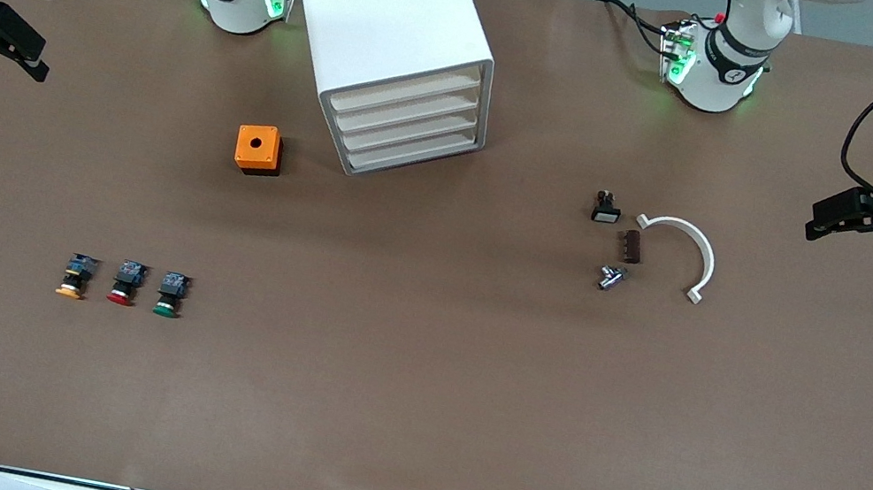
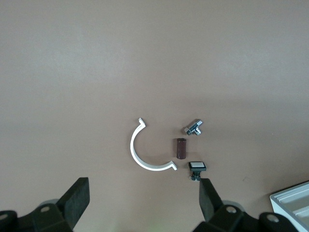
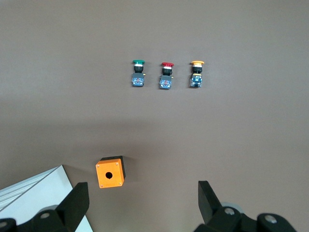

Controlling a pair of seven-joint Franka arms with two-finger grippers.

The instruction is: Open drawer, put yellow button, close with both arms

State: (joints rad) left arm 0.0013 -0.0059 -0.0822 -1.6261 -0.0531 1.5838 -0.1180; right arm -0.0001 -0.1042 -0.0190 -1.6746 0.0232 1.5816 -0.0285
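Nothing is in hand yet, so the step to get right is opening the drawer point(image 1: 405, 90), the highest of four shallow trays in the white cabinet point(image 1: 389, 30) standing toward the worktop's edge where the arm bases are. All four drawers are sitting flush and shut, their fronts angled toward the front camera and the left arm's end.

The left gripper point(image 1: 842, 213) is hanging over the worktop's edge at the left arm's end, jaws spread wide and carrying nothing. The right gripper point(image 1: 17, 50) is hovering over the edge at the right arm's end, jaws likewise wide and empty.

The yellow button point(image 1: 74, 276) is lying on its side on the worktop, nearer the front camera than the cabinet and toward the right arm's end, the end one of a row with the red button point(image 1: 124, 283) beside it and the green button point(image 1: 170, 294) last.

I'd judge the left arm better placed for the pull, since the fronts are facing its way. It should be catching only the top front's lip, clear of the drawer below, and drawing straight out along the cabinet's angled axis so the light cabinet isn't dragging or twisting. The orange box point(image 1: 259, 150) is sitting just beside the cabinet, worth avoiding.
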